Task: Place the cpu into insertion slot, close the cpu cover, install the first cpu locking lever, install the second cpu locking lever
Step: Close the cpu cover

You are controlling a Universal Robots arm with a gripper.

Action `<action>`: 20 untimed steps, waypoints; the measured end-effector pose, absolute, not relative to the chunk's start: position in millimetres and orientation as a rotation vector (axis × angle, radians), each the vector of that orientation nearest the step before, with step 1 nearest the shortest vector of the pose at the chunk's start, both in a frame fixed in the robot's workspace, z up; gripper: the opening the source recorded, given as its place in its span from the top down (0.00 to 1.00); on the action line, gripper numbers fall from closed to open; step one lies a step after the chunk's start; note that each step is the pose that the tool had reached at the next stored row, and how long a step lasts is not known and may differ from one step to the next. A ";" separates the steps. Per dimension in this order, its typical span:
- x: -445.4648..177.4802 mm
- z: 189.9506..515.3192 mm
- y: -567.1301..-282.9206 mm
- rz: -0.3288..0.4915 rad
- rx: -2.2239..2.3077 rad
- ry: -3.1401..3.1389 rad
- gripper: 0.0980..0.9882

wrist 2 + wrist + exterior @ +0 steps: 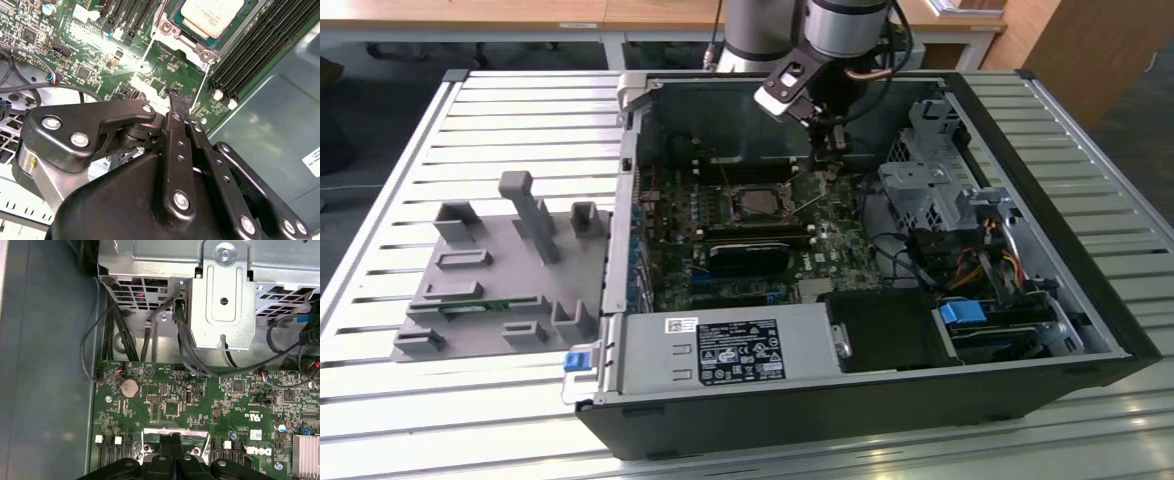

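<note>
The cpu (758, 204) lies seated in the insertion slot (731, 212), so locking down looks like the step in hand; just beyond the slot, the gripper (179, 99) hangs low, fingers pressed together, apparently holding nothing

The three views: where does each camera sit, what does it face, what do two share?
Exterior view: off the arm, looking down into the computer case; arm, gripper show.
Second wrist view: on the arm, facing motherboard and cpu; gripper shows.
First wrist view: on the arm, facing drive cage; gripper shows.
Both wrist views share the motherboard.
</note>
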State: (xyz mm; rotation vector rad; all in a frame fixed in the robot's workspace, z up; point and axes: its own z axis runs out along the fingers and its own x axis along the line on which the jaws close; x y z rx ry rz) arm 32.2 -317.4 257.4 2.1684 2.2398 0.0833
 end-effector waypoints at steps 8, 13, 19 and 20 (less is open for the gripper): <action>35.3 256.3 -317.2 0.084 2.169 2.239 0.99; 40.4 255.1 -316.2 0.083 2.177 2.231 0.99; 49.6 253.9 -315.5 0.083 2.179 2.229 0.99; 51.4 253.7 -315.4 0.083 2.180 2.228 0.99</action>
